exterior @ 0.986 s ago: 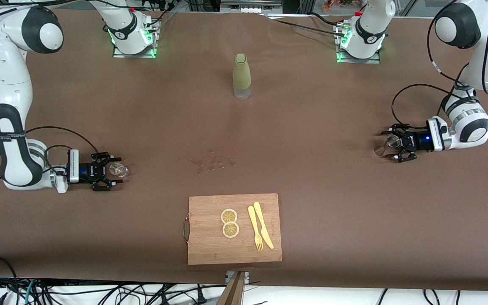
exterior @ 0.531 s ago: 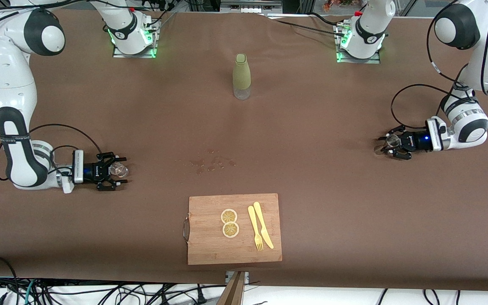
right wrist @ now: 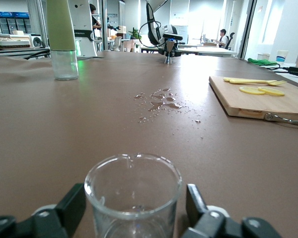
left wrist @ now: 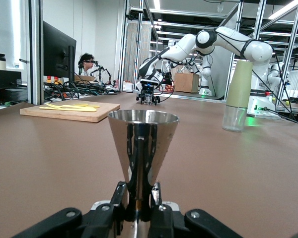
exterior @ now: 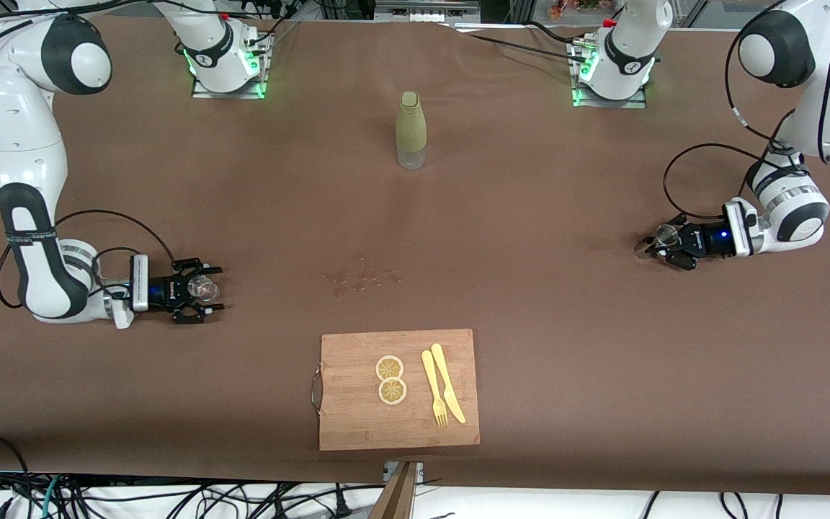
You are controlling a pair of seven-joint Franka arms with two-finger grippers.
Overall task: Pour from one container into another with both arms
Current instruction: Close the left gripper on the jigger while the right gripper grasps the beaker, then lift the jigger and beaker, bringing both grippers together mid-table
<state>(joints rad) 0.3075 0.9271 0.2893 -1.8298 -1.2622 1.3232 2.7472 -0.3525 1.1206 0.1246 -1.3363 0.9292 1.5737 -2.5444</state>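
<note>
My left gripper (exterior: 658, 246) is low at the left arm's end of the table. It is shut on the narrow waist of a steel cone-shaped measuring cup (exterior: 666, 233), which stands upright. In the left wrist view both black fingers (left wrist: 120, 196) press against the cup's stem (left wrist: 143, 144). At the right arm's end of the table, my right gripper (exterior: 207, 290) is open. Its fingers (right wrist: 75, 201) stand on either side of a clear glass beaker (right wrist: 133, 181), with a small gap on at least one side. The beaker (exterior: 204, 287) rests on the table and looks nearly empty.
A green-sleeved bottle (exterior: 411, 130) stands mid-table, toward the arms' bases. Spilled drops (exterior: 361, 277) lie at the table's middle. Nearer the front camera is a wooden cutting board (exterior: 357, 422) with two lemon slices (exterior: 390, 379) and a yellow fork and knife (exterior: 442, 393).
The left gripper's fingers have closed onto the steel cup. The right gripper has slid forward around the glass beaker and its fingers have narrowed a little.
</note>
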